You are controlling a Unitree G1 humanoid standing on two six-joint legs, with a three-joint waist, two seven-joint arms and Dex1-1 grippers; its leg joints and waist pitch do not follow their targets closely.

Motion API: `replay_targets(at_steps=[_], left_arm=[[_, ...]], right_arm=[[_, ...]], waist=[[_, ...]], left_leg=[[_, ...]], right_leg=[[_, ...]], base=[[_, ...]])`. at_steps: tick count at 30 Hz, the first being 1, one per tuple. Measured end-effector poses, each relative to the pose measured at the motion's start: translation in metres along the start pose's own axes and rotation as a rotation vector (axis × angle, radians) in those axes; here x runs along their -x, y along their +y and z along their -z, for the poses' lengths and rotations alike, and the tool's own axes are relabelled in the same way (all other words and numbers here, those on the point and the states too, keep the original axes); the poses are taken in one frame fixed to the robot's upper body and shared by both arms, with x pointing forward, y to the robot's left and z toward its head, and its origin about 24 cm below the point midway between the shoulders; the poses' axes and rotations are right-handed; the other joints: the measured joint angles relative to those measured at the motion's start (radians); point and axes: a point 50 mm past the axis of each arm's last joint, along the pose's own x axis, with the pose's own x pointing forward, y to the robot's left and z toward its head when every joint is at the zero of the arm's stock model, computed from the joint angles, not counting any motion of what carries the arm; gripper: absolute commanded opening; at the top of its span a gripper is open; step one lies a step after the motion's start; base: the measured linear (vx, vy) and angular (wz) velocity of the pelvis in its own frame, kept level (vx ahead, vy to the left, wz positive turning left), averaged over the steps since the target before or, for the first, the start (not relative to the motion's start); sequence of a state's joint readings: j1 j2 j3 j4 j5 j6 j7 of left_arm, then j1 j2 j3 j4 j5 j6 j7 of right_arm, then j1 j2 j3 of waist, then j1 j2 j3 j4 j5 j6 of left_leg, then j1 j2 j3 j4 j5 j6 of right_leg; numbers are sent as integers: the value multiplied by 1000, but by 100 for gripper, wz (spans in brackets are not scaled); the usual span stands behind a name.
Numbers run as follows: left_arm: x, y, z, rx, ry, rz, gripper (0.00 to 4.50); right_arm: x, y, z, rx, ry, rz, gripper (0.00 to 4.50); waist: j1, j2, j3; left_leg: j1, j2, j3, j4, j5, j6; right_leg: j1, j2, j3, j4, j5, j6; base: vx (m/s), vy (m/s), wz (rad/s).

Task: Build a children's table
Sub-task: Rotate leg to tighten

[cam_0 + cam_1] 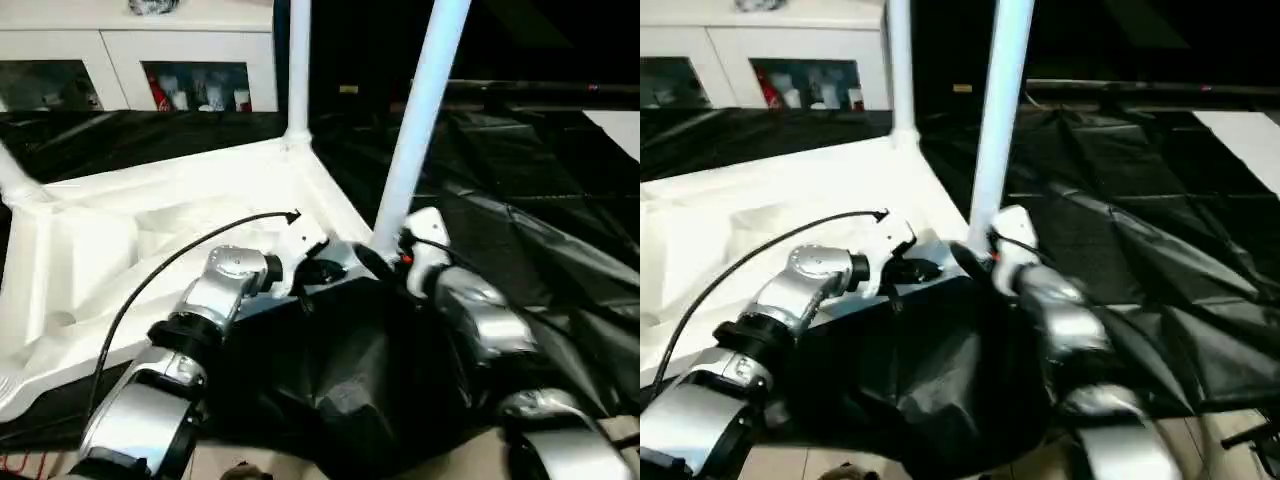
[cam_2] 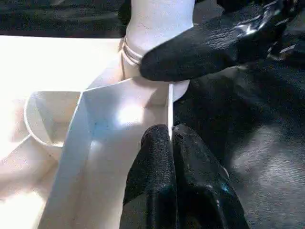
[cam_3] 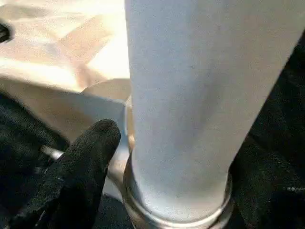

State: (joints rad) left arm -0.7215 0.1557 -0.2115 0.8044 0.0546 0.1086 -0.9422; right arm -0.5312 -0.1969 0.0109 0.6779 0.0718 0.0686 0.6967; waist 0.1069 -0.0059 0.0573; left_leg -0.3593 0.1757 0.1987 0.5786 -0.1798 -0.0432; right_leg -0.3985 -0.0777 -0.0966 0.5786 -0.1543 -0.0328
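The children's table lies upside down: its white tabletop (image 1: 150, 230) shows its ribbed underside. One white leg (image 1: 415, 120) rises from the near corner socket, leaning a little to the right. A second leg (image 1: 298, 70) stands at the far corner, and a third leg (image 1: 15, 175) shows at the left edge. My left gripper (image 2: 170, 131) is shut on the tabletop's thin rim wall (image 2: 169, 102) just beside that near socket. My right gripper (image 1: 385, 255) stands at the base of the near leg (image 3: 190, 95), with a finger (image 3: 81, 162) to either side and a slight gap.
A black sheet (image 1: 520, 200) covers the work table under and to the right of the tabletop, bunched up between my forearms. A white cabinet with glass doors (image 1: 140, 60) stands at the back left. A black cable (image 1: 170, 270) loops over my left arm.
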Motion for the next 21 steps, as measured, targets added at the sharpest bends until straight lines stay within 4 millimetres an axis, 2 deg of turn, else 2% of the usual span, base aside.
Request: replay_targets(at_steps=[1, 8, 15, 21], left_arm=[[-3, -3, -1, -6, -2, 16, 0], [-5, -4, -3, -19, -3, 14, 0], [-5, -3, -4, -29, -7, 8, 0], [-5, -3, -4, -34, -8, 11, 0]], right_arm=[[9, -4, 1, 19, 13, -28, 357], [51, -28, -7, 126, 58, -172, 357], [69, -40, -6, 125, 82, -156, 357], [75, -38, -8, 125, 73, -189, 357]], waist=[[8, 0, 0], [6, 1, 0], [4, 1, 0], [5, 2, 0]], left_leg=[[-1, 0, 0, 0, 0, 0], [-4, 1, 1, 4, 0, 1], [-8, 1, 1, 7, -1, 2], [-8, 2, 1, 8, 0, 5]], right_leg=[[0, 0, 0, 0, 0, 0], [0, 0, 0, 0, -2, 4], [-4, 0, 0, 1, -1, 3], [-4, 0, -1, 1, -1, 3]], base=[[0, 0, 0], [0, 0, 0], [0, 0, 0], [0, 0, 0]])
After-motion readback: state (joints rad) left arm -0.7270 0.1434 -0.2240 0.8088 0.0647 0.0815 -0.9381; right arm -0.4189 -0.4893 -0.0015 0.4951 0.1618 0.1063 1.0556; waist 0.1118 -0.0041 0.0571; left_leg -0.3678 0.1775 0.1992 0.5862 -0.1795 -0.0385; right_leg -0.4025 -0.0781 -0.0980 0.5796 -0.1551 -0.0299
